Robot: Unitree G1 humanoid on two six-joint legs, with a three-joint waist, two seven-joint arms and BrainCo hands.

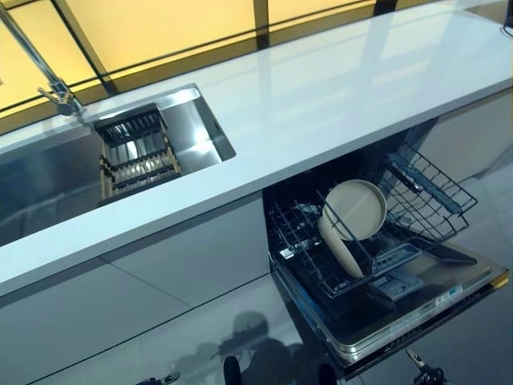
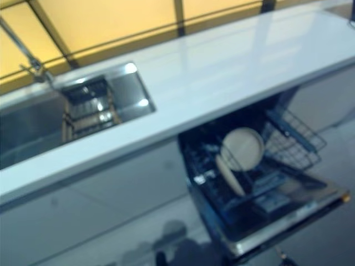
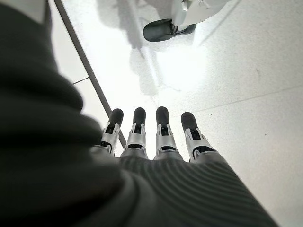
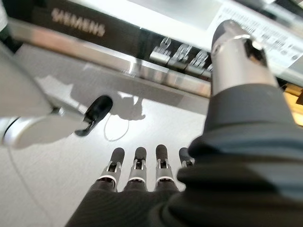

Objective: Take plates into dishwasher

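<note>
Two beige plates stand in the lower rack of the open dishwasher: a round one upright facing me, and a second leaning on edge in front of it. My left hand hangs beside me over the floor, fingers straight and holding nothing. In the right wrist view, my right hand also hangs with straight fingers, empty, close to the front edge of the dishwasher door. Neither hand touches a plate.
The dishwasher door lies folded down into the floor space. A wire basket juts out at the right of the plates. Above runs a white countertop with a steel sink, a drying rack inside it and a faucet.
</note>
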